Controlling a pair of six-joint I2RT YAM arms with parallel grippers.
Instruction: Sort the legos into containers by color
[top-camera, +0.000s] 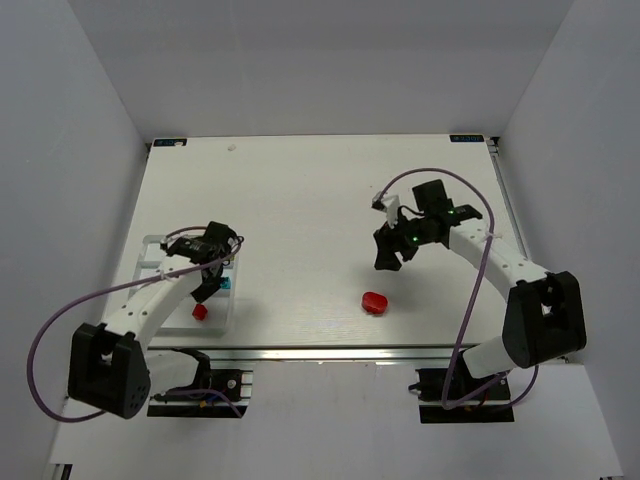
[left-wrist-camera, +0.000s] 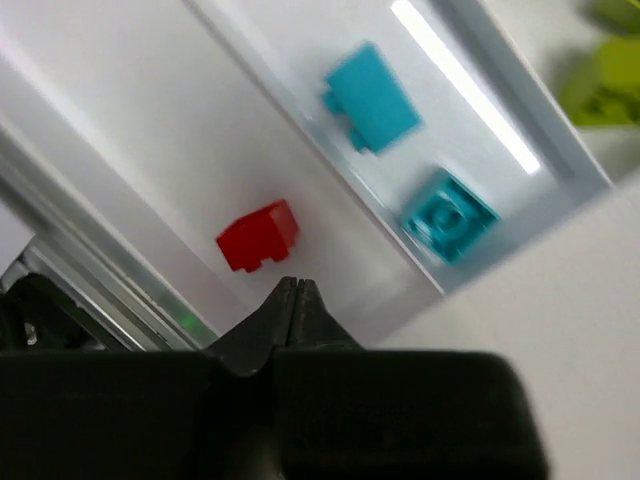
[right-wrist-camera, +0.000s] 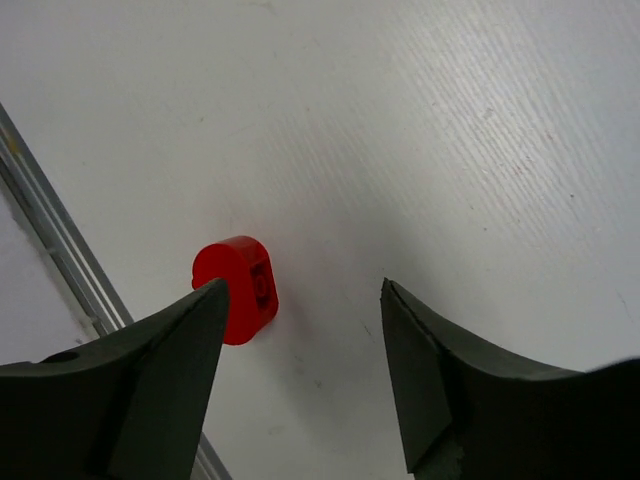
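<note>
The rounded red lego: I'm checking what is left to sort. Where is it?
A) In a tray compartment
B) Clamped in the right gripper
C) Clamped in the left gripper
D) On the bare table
D: the rounded red lego lies on the table, and the right gripper beside it is open, not closed on it.

Left gripper: fingers pressed together with nothing between them, tips just beside a red brick and apart from it. The red brick lies alone in one compartment of the tray. Across a divider wall, the adjoining compartment holds an upper cyan brick and a lower cyan brick, apart from each other. Yellow-green pieces, blurred, lie in the compartment beyond.
</note>
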